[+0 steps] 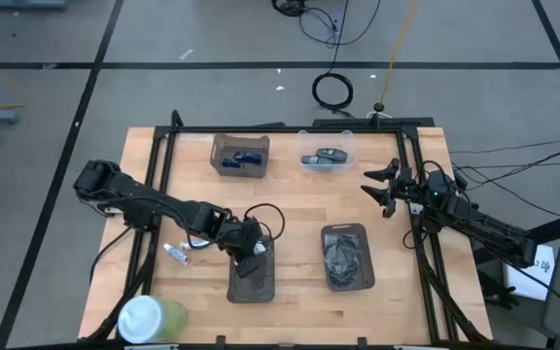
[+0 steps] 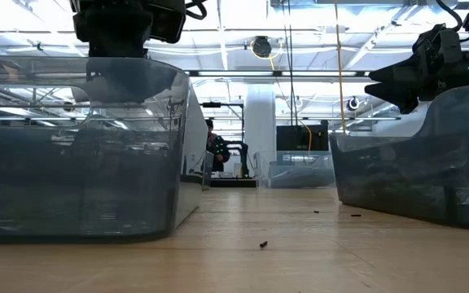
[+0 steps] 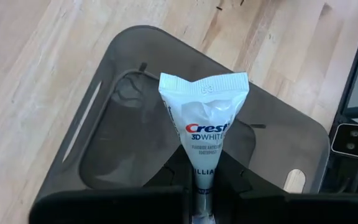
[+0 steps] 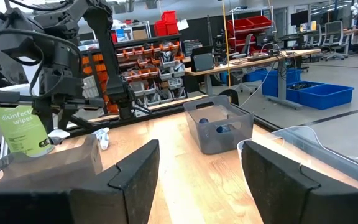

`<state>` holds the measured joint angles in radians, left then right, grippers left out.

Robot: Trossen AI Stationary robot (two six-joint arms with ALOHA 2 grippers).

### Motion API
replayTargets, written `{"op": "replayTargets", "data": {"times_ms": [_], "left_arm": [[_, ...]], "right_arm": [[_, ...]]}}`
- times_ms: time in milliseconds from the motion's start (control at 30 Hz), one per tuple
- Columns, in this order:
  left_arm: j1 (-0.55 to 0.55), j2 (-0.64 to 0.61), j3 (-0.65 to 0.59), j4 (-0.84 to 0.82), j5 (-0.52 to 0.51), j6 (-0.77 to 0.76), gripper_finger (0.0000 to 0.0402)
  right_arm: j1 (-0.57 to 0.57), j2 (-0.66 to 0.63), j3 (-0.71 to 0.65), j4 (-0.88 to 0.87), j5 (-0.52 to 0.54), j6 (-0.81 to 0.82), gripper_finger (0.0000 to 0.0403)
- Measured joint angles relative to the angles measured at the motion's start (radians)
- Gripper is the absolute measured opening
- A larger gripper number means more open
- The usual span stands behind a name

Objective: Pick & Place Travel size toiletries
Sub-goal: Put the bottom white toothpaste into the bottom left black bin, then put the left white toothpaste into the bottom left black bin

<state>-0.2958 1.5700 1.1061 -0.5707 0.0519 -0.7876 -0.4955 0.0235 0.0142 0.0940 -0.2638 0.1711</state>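
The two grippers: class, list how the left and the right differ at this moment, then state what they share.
1. The left gripper is shut on a toothpaste tube; the right gripper is open and holds nothing.
2. The left gripper hangs over a dark tray at the table's near side; the right gripper waits by the table's right edge, away from any tray.
Shared: both are dark, two-fingered.

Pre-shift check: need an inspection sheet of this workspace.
Surface: wooden table, mostly bare between bins.
Job's things: Crest toothpaste tube held over dark tray; two more tubes on the table beside it.
Clutter: wipes canister, three more bins.
Grippers: left gripper shut on the tube; right gripper open, idle at table's right edge.
Cables: coiled cable on floor.
Surroundings: workshop shelving, desks.
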Motion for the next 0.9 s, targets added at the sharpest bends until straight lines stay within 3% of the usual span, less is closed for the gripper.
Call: {"op": "replayTargets", "data": {"times_ms": [200,600,900], "left_arm": [[0.003,0.0,0.0,-0.001,-0.014,-0.051,0.0039],[0.006,0.0,0.0,-0.007,-0.002,-0.026,0.0186],[0.013,-0.001,0.0,-0.114,0.108,-0.108,0.0202]], "right_arm": [[0.0,0.0,0.0,0.0,0.0,0.0,0.0216],[0.0,0.0,0.0,0.0,0.0,0.0,0.0219],[0.0,0.0,0.0,0.0,0.0,0.0,0.0217]]}}
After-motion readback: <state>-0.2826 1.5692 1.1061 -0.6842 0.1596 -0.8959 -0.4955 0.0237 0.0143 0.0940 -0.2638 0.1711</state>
